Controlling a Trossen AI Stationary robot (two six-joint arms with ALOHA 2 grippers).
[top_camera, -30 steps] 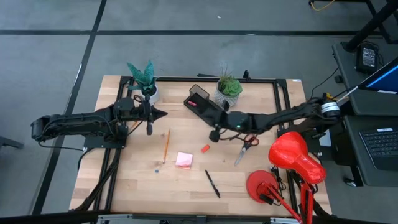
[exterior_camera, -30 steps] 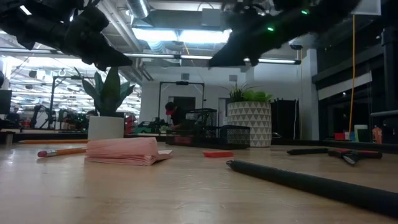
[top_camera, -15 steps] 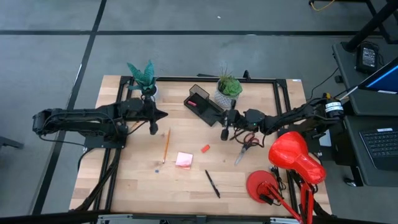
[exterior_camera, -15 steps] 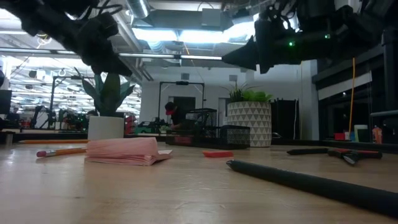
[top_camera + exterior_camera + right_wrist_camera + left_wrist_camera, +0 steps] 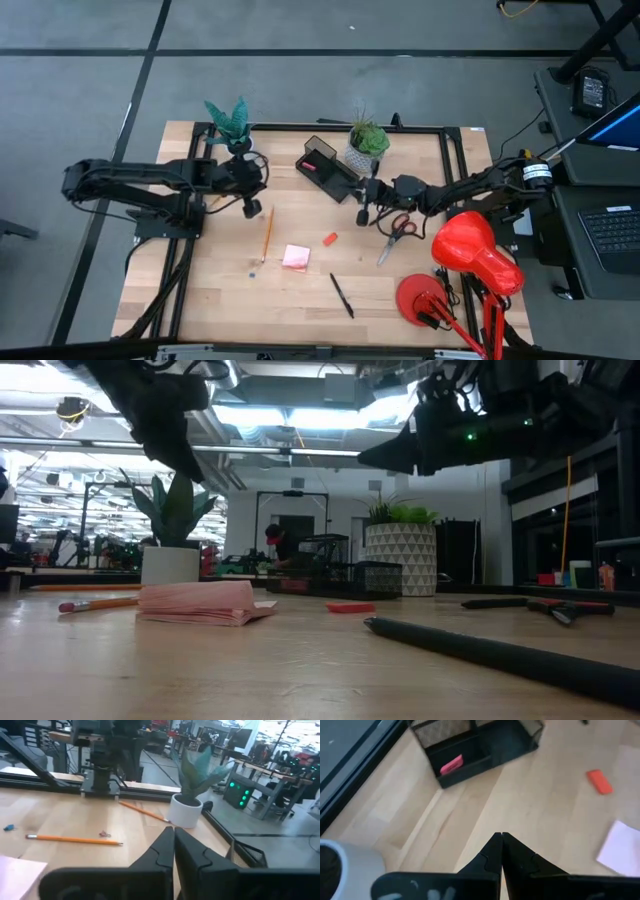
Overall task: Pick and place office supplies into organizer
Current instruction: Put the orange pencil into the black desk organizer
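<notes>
My left gripper [image 5: 252, 208] is shut and empty, above the table next to the far end of the orange-yellow pencil [image 5: 267, 235]. My right gripper [image 5: 362, 215] is shut and empty, between the black organizer [image 5: 325, 165] and the red-handled scissors [image 5: 397, 235]. A pink eraser [image 5: 451, 764] lies inside the organizer's low tray. The pink sticky-note pad [image 5: 296, 257], a red eraser [image 5: 330, 239] and a black pen [image 5: 342, 296] lie flat on the wood. A second pencil [image 5: 145, 811] lies near the left plant's pot.
Two potted plants [image 5: 232, 125] [image 5: 367, 140] stand at the far edge, on either side of the organizer. A red desk lamp [image 5: 470, 250] stands at the near right. Bare wood lies along the near left part of the table [image 5: 210, 300].
My left gripper has turned from pointing toward the table's right edge to pointing down at the table, near the pencil's far end. My right gripper has drawn back a little toward the table's right edge and tipped, then kept still. Both stay shut.
</notes>
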